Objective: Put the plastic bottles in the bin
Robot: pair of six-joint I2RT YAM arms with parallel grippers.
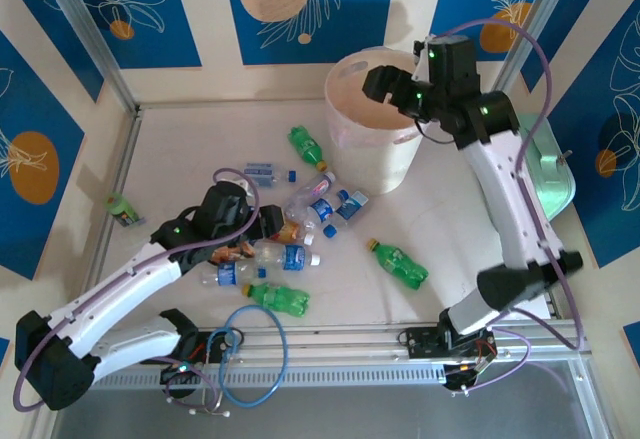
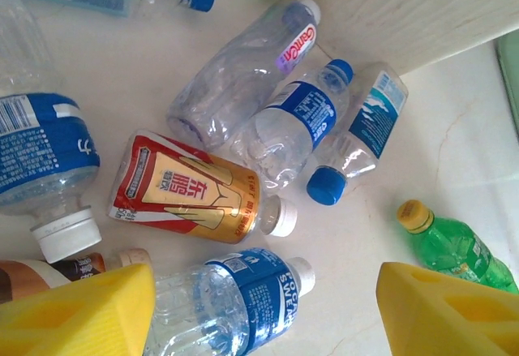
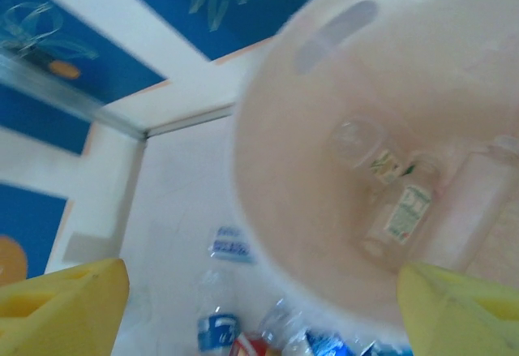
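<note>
Several plastic bottles lie in a heap mid-table: clear ones with blue labels (image 1: 320, 204), an orange-labelled one (image 2: 190, 194), and green ones (image 1: 400, 264) (image 1: 278, 297) (image 1: 307, 146). My left gripper (image 1: 270, 227) hovers low over the heap, open. A clear blue-labelled bottle (image 2: 235, 299) lies below its yellow fingers (image 2: 81, 315). The bin (image 1: 375, 119) stands at the back. My right gripper (image 1: 385, 87) hangs over its mouth, open and empty. Inside the bin (image 3: 324, 169) lie a few clear bottles (image 3: 405, 210).
A mint-green case (image 1: 550, 174) sits at the right edge behind the right arm. A small green item (image 1: 122, 209) lies by the left wall, and a lone clear bottle (image 1: 260, 171) sits behind the heap. Metal frame rails border the table.
</note>
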